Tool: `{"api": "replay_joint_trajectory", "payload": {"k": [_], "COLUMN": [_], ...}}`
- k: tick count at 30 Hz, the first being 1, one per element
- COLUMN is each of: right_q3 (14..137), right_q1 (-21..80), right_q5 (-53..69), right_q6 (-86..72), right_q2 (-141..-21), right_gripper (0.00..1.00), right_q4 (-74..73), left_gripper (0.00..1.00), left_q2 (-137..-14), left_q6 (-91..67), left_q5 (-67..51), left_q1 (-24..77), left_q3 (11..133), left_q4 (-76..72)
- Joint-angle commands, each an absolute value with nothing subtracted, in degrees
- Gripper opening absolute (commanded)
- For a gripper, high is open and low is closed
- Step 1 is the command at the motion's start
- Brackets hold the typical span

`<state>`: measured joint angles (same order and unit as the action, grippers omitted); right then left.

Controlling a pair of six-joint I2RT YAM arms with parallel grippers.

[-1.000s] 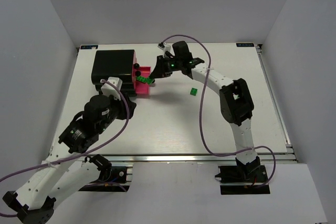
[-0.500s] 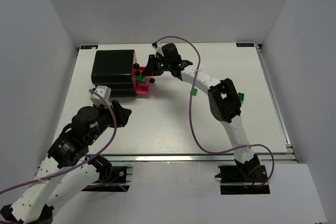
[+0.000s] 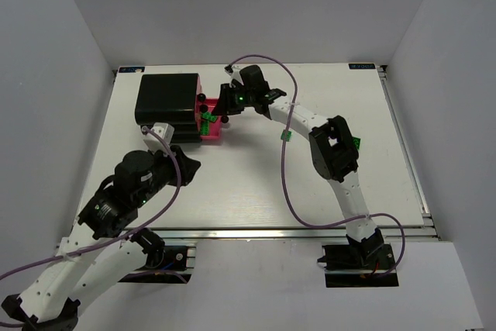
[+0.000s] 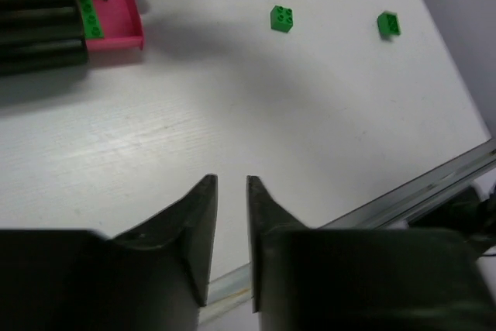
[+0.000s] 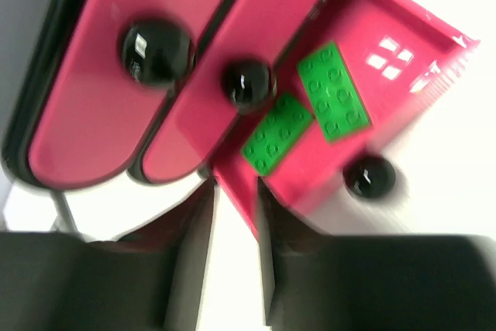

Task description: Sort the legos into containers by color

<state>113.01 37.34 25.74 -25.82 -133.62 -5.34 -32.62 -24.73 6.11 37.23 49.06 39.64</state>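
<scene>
My right gripper (image 5: 235,195) just released a green lego, so two legos (image 5: 333,91) lie in the open drawer (image 5: 364,13) by the table's far edge; its jaws and my left gripper's (image 4: 231,181) stand slightly apart, empty, with two greens (image 4: 281,18) left mid-table.

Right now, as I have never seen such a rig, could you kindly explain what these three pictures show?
Two robot arms are bolted at the near edge of a white table. The top picture looks down from above and behind them; the other two come from cameras on each wrist. The left tool hovers over bare table, its jaws slightly apart and empty. The right tool is at a black cabinet of pink drawers, also holding nothing. One drawer is pulled out, with two green bricks in it. Two loose bricks, also green, lie on the table.
</scene>
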Motion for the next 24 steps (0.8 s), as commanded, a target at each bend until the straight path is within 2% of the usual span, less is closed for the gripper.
{"api": "replay_joint_trajectory", "payload": {"k": [1,2,3,5,8,9,10,11,12,13,15,20,24], "right_q3": [108.74,106.55,101.56,96.01,83.62,80.97,76.86,75.86,75.5,75.32,72.17,62.68,60.82], "right_q1": [36.04,35.34,34.72,32.09,25.59,24.1,20.17,16.47,13.04,11.44,4.76,-4.55,-8.95], "right_q5": [24.97,23.48,22.51,19.53,21.52,23.97,26.69,31.94,34.43,36.45,41.12,42.88,47.45], "right_q6": [-20.15,-18.82,-17.16,-13.3,-11.77,-12.04,-12.04,-11.69,-11.17,-10.64,-8.63,-7.47,-7.21], "right_q2": [-123.07,-118.17,-115.52,-106.76,-96.12,-93.98,-92.3,-90.37,-90.35,-89.57,-86.94,-76.14,-73.65], "right_gripper": [0.26,0.07,0.0,0.0,0.0,0.13,0.35,0.7,0.7,0.79,0.81,0.83,0.84], "right_q4": [-6.15,-5.89,-5.8,-5.72,-4.75,-4.83,-6.14,-8.15,-11.05,-14.21,-18.27,-16.34,-17.84], "left_gripper": [0.27,0.19,0.12,0.02,0.03,0.07,0.15,0.25,0.43,0.53,0.62,0.66,0.67], "left_q2": [-37.68,-39.45,-41.38,-48.23,-59.3,-61.94,-64.66,-70.17,-72.83,-75.47,-83.21,-100.69,-117.63], "left_q6": [-24.61,-24.61,-24.52,-24.43,-24.08,-24.17,-24.43,-25.3,-25.66,-25.84,-27.24,-27.51,-26.98], "left_q5": [0.81,0.1,-1.83,-4.81,-8.51,-9.13,-9.31,-8.88,-8.18,-7.56,-4.42,6.13,16.24], "left_q1": [37.35,37.35,37.88,37.88,37.88,37.88,38.49,38.5,39.02,39.89,40.95,45.08,47.98], "left_q3": [47.99,47.9,47.81,48.07,49.92,50.88,51.76,53.86,55.18,56.67,61.42,77.05,95.91], "left_q4": [32.99,31.65,30.16,24.89,18.56,17.33,15.4,14.68,14.24,13.11,12.57,18.97,26.53]}}
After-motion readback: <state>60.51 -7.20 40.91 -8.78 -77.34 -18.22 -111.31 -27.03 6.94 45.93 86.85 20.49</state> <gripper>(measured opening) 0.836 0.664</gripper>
